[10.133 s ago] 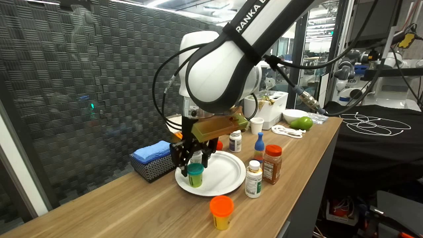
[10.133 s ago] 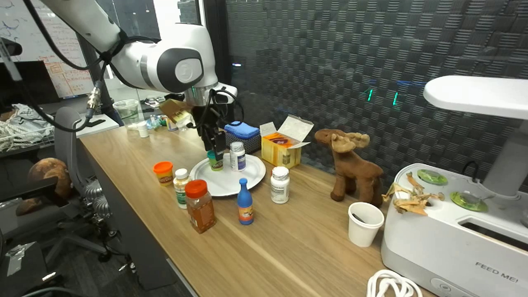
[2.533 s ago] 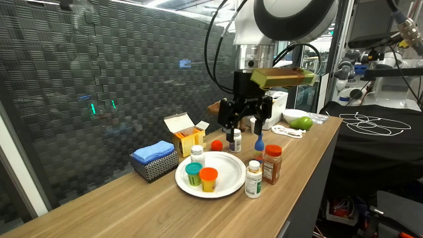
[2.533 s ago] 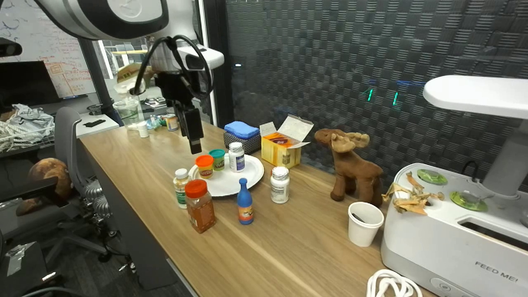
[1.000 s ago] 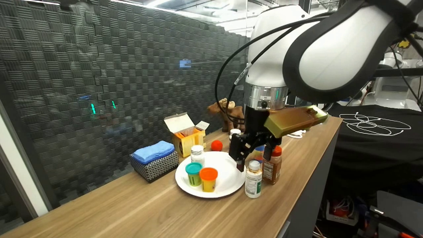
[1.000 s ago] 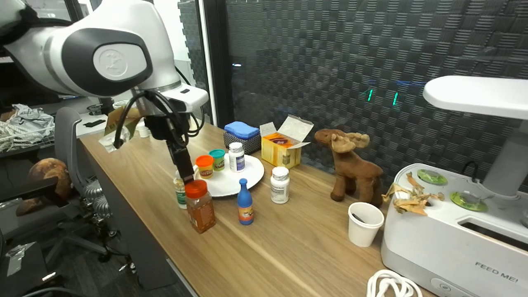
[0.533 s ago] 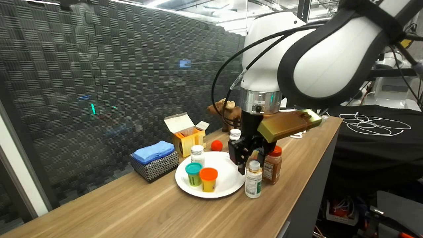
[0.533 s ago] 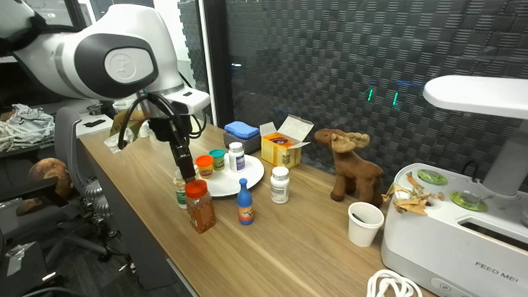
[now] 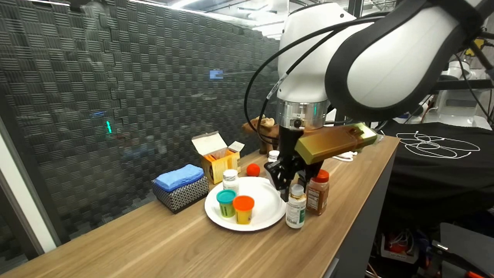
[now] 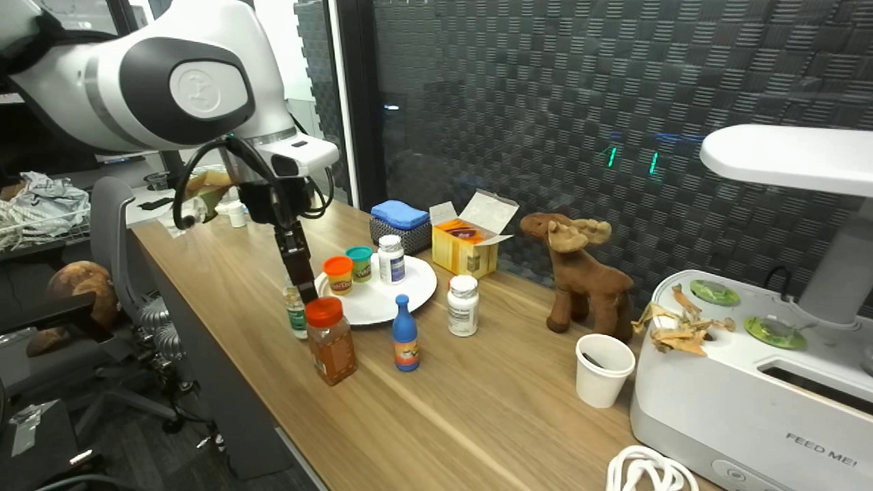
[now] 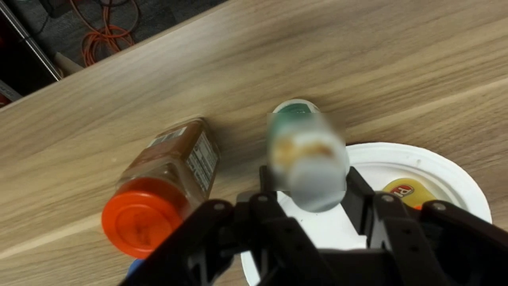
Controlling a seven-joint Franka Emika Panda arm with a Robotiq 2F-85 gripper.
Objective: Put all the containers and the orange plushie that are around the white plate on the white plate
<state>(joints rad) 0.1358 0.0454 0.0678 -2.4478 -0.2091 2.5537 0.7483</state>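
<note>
My gripper is closed around the upper part of a white bottle with a green label, beside the white plate. This bottle seems slightly raised and leaning. On the plate stand a green cup with a teal lid, an orange-lidded yellow cup and a white bottle. Off the plate are a red-capped brown jar, a blue bottle and another white bottle. The orange plushie, a round red-orange lump, sits behind the plate, mostly hidden in an exterior view.
A yellow box and a dark box topped with blue cloth line the wall side. Farther along are a brown moose toy, a paper cup and a white planter. The red-capped jar stands close to my gripper.
The orange-lidded cup came onto the plate between the oldest frames. In the last second my jaws narrowed onto the green-labelled bottle, and both shifted slightly upward.
</note>
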